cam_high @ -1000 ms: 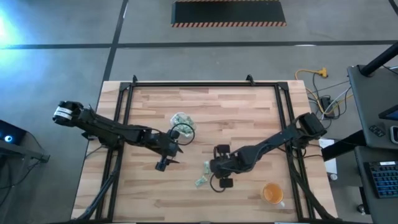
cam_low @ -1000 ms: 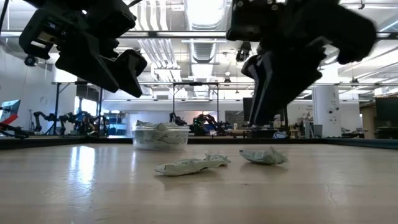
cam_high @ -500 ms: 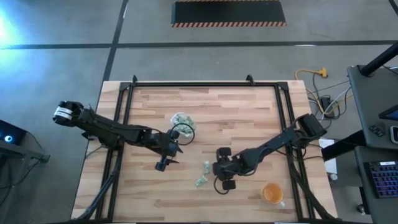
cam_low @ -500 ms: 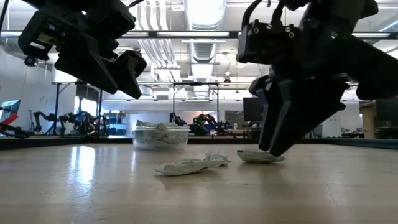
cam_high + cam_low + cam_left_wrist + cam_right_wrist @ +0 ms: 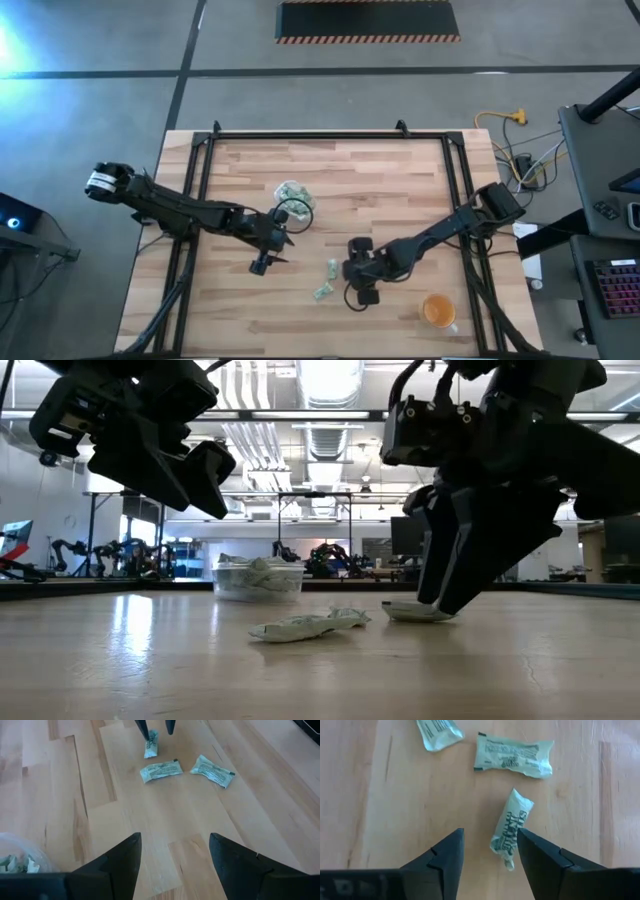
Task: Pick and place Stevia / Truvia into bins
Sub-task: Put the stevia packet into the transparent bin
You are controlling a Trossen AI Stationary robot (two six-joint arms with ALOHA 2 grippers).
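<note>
Left gripper [image 5: 266, 262] hanging spread and empty above the table [image 5: 400, 180], clear bin [image 5: 294, 200] of packets beside it, three loose Stevia packets [image 5: 511, 827] mid-table, right gripper [image 5: 487, 851] down low, fingers parted astride one packet, not clamping it, orange cup [image 5: 437, 311] far right.

Right arm reaches in from the right edge, elbow bent, with its tool [image 5: 346, 274] dropped low near the front middle — fingers [image 5: 445, 857] spread apart, tips almost at the table. Left arm stretches in from the left side; its tool [image 5: 270, 238] hangs higher up — fingers [image 5: 122, 857] wide apart, nothing between them.
</note>
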